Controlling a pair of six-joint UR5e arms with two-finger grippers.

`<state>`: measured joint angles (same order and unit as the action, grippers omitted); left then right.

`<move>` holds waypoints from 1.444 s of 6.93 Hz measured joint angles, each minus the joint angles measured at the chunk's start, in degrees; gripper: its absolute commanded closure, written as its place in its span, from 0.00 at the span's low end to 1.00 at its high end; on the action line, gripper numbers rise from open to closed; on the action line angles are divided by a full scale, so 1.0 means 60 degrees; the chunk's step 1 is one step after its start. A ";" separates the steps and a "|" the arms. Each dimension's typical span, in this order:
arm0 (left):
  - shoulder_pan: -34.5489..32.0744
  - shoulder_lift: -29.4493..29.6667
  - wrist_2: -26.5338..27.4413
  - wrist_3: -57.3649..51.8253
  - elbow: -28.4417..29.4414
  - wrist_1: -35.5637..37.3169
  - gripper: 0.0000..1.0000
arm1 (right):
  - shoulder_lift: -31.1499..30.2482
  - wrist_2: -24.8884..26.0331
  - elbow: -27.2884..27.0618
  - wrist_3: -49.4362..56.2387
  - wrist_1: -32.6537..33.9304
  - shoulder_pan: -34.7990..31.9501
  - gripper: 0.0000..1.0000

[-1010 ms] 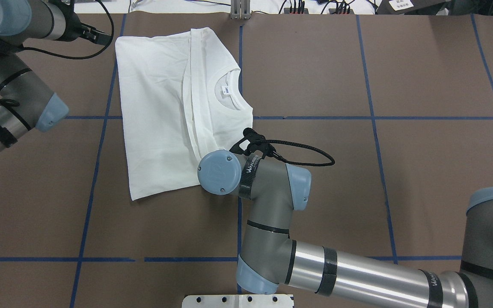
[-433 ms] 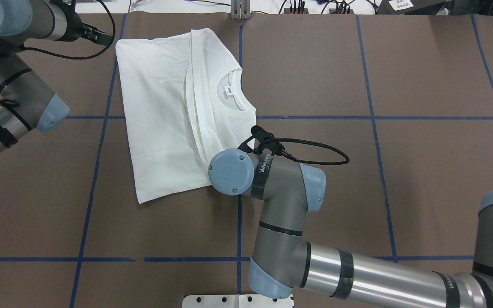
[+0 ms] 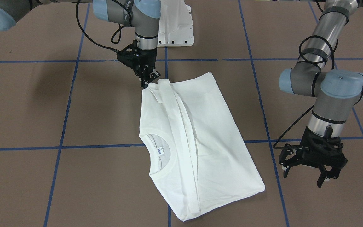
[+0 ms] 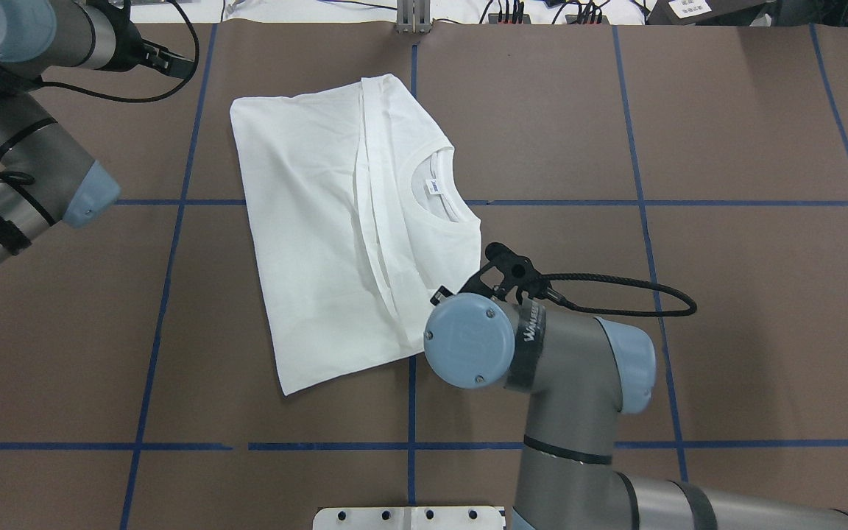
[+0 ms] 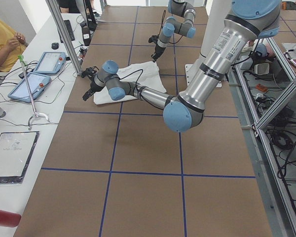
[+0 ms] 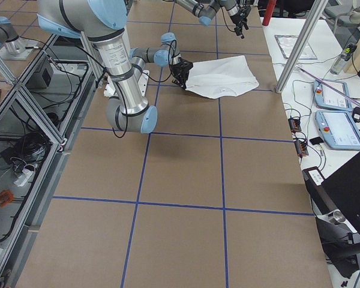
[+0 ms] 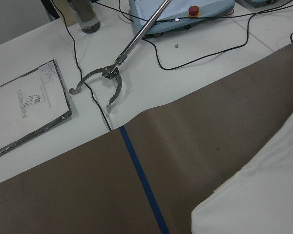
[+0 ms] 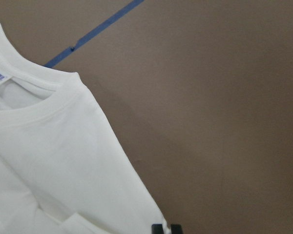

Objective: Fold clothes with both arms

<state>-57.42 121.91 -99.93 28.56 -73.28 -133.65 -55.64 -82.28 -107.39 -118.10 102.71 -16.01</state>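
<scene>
Right fingers (image 3: 144,81): pinched narrow on the shirt (image 3: 206,132) at the corner nearest the robot's base, pointing straight down at the bench (image 3: 43,110).
Left fingers (image 3: 321,180): spread wide and empty, hanging well above the bench beside the shirt's far corner, apart from it.
Shirt: folded lengthwise, lying flat, askew to the tape lines (image 3: 74,147); collar and label face up.
Risk: a one-corner pinch on thin cotton may slip; any pull would likely drag and turn the whole shirt and loosen the folded sleeve strip, since the other side is unheld.
Right arm (image 4: 542,346): wrist vertical, elbow bent above the held corner.
Left arm (image 3: 326,82): wrist tilted, standing off to the side.
</scene>
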 measured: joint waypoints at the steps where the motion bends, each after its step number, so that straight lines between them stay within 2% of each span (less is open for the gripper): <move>1: 0.0002 0.0000 0.0000 0.0000 -0.0002 0.0005 0.00 | -0.0475 0.0265 -0.0759 -0.0092 0.0363 0.0411 1.00; 2: 0.0002 0.0000 0.0000 0.0000 0.0000 0.0008 0.00 | -0.0792 0.0460 -0.1234 -0.0255 0.0629 0.0802 1.00; 3: 0.0000 0.0000 0.0000 -0.0003 0.0006 0.0006 0.00 | -0.0925 0.0618 -0.1438 -0.0379 0.0775 0.1124 0.29; 4: -0.0002 0.0000 0.0000 -0.0006 0.0010 0.0004 0.00 | -0.0971 0.0708 -0.1520 -0.0399 0.0881 0.1327 0.00; 6: -0.0008 0.0000 -0.0101 -0.0011 0.0007 0.0009 0.00 | -0.0902 0.0699 -0.1806 0.0293 0.1281 0.1217 0.00; 8: -0.0010 0.0000 -0.0434 -0.0014 0.0003 0.0010 0.00 | -0.0713 0.0325 -0.2118 0.2370 0.1326 0.0222 0.00; 10: -0.0010 0.0000 -0.0505 -0.0024 -0.0019 0.0010 0.00 | 0.0156 -0.0449 -0.1252 0.4144 0.1254 -0.0974 0.00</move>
<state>-57.48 121.91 -102.96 28.42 -73.40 -133.59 -54.70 -84.97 -114.90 -93.23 110.23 -21.85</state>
